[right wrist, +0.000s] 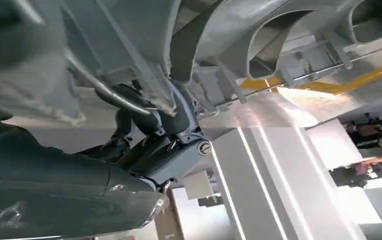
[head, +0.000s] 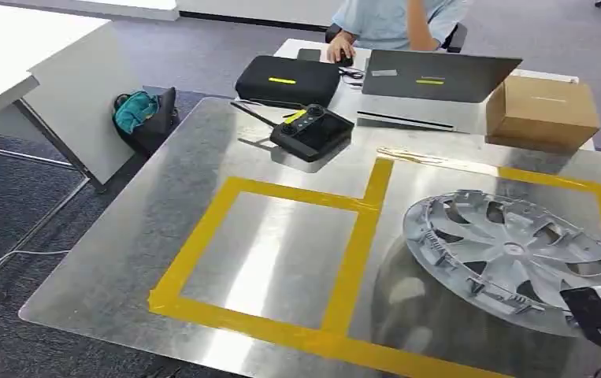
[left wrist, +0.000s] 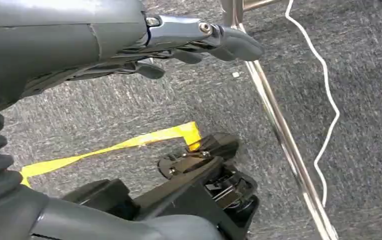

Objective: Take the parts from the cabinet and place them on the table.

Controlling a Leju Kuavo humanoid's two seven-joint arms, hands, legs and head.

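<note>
A silver plastic hubcap (head: 510, 252) is held tilted, back side up, above the metal table (head: 163, 205), over the right of two squares marked with yellow tape (head: 352, 260). My right hand (head: 596, 315) is at the hubcap's near rim by the table's front right corner. In the right wrist view the hand (right wrist: 163, 135) grips the rim of the hubcap (right wrist: 259, 40) from below, thumb against it. My left hand (left wrist: 178, 45) hangs beside my body over the carpet, its fingers stretched out and holding nothing.
At the table's far side lie a black controller (head: 313, 130), a black case (head: 287, 80), a laptop (head: 435, 75) and a cardboard box (head: 543, 110); a person (head: 391, 20) sits behind them. The left taped square is bare. A white table (head: 37, 63) and a bag (head: 139, 110) stand left.
</note>
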